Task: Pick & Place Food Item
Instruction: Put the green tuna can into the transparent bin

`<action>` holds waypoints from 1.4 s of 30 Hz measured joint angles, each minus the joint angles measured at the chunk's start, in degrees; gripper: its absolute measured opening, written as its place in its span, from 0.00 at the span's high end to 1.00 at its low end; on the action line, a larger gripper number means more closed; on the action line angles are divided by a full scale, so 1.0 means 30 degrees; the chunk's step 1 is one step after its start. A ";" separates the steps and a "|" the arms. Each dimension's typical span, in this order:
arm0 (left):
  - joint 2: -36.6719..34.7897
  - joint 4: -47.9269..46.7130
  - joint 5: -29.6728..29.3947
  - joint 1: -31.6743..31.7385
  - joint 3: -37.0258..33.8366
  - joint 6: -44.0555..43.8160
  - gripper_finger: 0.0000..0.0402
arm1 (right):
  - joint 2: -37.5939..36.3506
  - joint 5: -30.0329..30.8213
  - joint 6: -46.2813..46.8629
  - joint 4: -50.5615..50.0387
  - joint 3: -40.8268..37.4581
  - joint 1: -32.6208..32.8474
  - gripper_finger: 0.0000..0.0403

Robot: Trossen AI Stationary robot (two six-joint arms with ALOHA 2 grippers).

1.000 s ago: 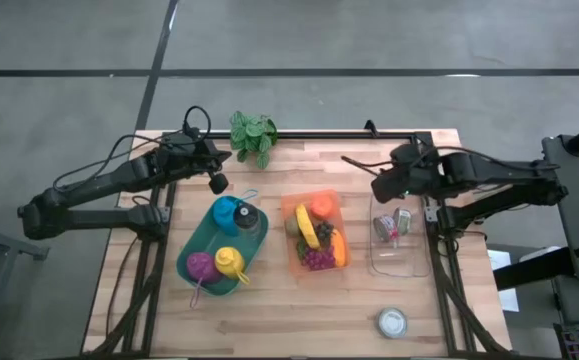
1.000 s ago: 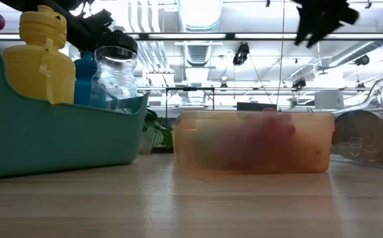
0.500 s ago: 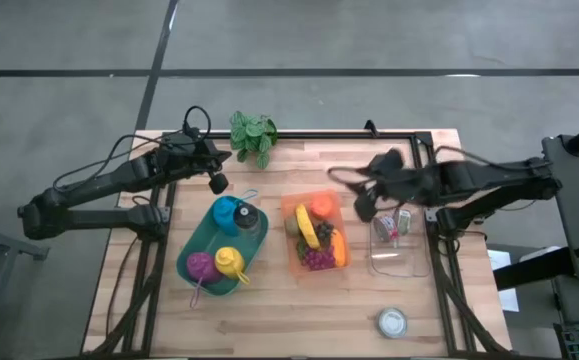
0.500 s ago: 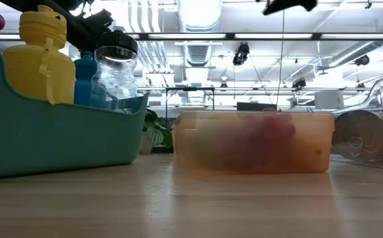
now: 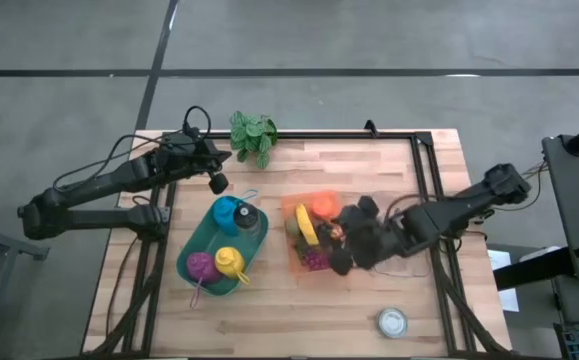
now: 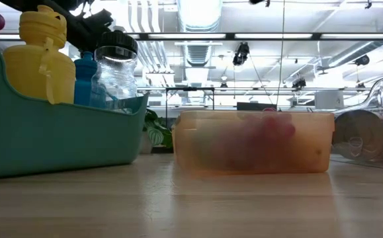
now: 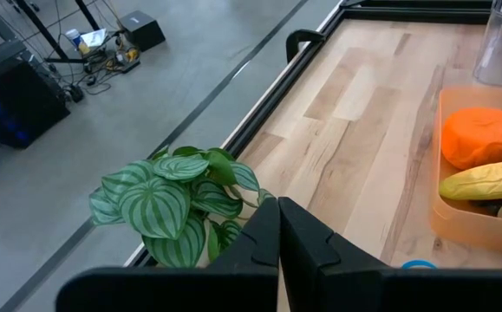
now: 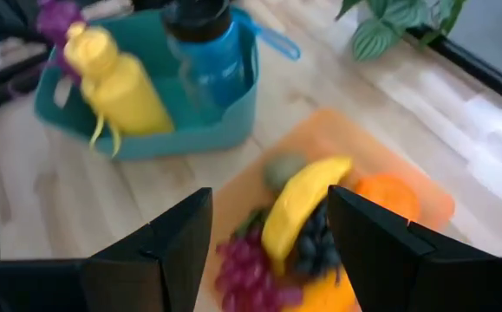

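The table (image 5: 269, 300) is a light wooden top with a dark rail along its far edge. On its left half sits a teal bin (image 5: 201, 240) holding four bottles: a blue one, a clear one with a dark lid (image 6: 115, 66), a yellow one (image 6: 42, 56) and a purple one. Beside the bin, at mid-table, stands the orange tray (image 5: 295, 205) of food. In it lie a banana (image 8: 298, 208), an orange (image 7: 480, 137), a green fruit, purple grapes (image 8: 246, 269) and a cluster of dark berries. A potted plant (image 5: 252, 135) stands at the far edge, and a small round lid (image 5: 393, 321) lies near the front edge on the right.

The right arm reaches across from the right side, and the right gripper (image 5: 354, 240) hovers over the tray's right part; in its wrist view the fingers (image 8: 151, 260) are spread wide apart, with the banana and grapes seen between them and nothing gripped. The left gripper (image 5: 217, 182) waits above the table's far left corner, near the plant, with its fingers (image 7: 264, 243) pressed together.
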 joint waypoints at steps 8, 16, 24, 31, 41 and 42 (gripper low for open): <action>0.0000 0.0000 0.0002 0.0000 0.0005 0.0000 0.99 | 0.1619 -0.0180 0.4120 -0.6795 0.3092 0.3113 0.45; 0.0000 0.0000 0.0001 0.0000 0.0000 0.0000 0.99 | 0.1817 -0.3023 1.2329 -1.0509 0.3007 0.8087 0.45; 0.0000 -0.0021 -0.0004 0.0000 0.0006 0.0000 0.99 | 0.3363 -0.6334 1.6608 -1.0811 0.2036 1.1345 0.45; 0.0000 -0.0231 0.0000 0.0000 0.0007 0.0000 0.99 | 0.5519 -0.7975 1.7623 -1.0498 0.1573 1.1878 0.45; -0.0007 -0.0584 0.0003 0.0000 0.0007 0.0000 0.99 | 0.8989 -0.8816 1.7538 -0.9886 0.1424 1.1973 0.45; -0.0007 -0.0594 0.0004 0.0000 0.0007 0.0000 0.99 | 0.9183 -0.8820 1.7536 -0.9692 0.1421 1.1978 0.45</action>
